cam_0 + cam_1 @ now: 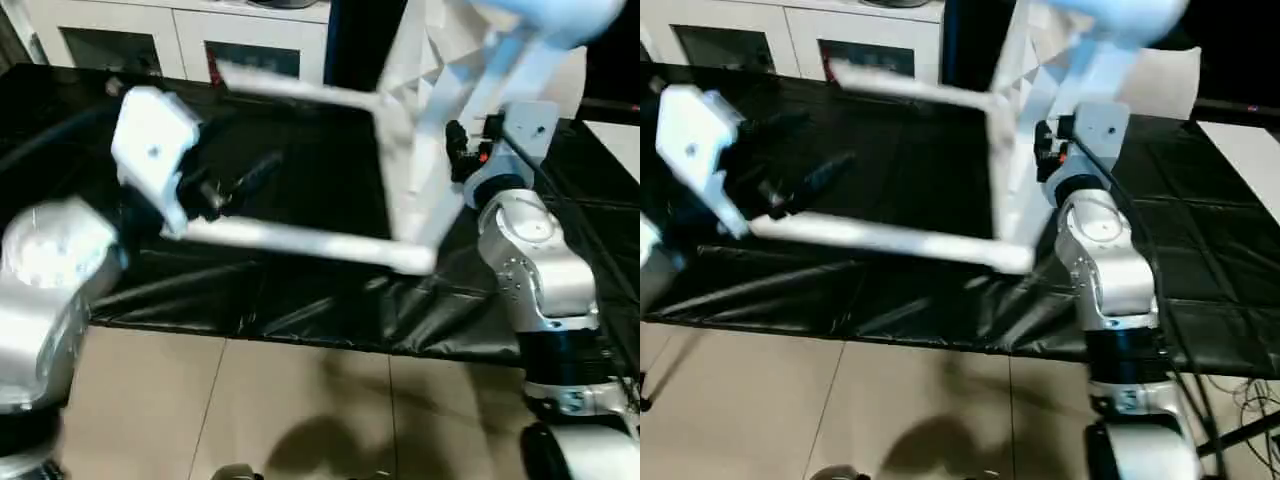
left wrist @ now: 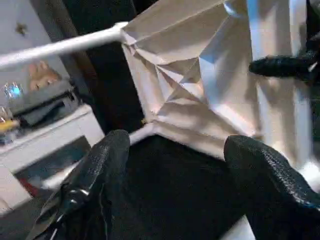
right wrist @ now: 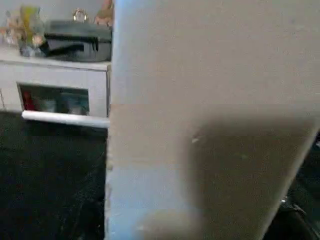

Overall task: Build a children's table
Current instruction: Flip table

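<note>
Nearest: silver forearms, left (image 1: 45, 290) and right (image 1: 535, 265), over a tiled floor (image 1: 300, 400); beyond, the bench (image 1: 300, 190) under black sheeting.

Children's table (image 1: 410, 130): tabletop held on edge above the bench's right half, ribbed underside toward the left arm; at least three fitted legs (image 1: 300, 240) project leftward, near and far.

Left hand (image 2: 175, 165): fingers (image 2: 102, 165) apart, holding nothing; the tabletop's lower corner lies just beyond them, untouched.

Right hand: against the tabletop's right side; grip state cannot tell.

Risk: the tilted tabletop could slip or swing, since one arm alone appears to support it; a projecting leg might strike the bench and loosen.
</note>
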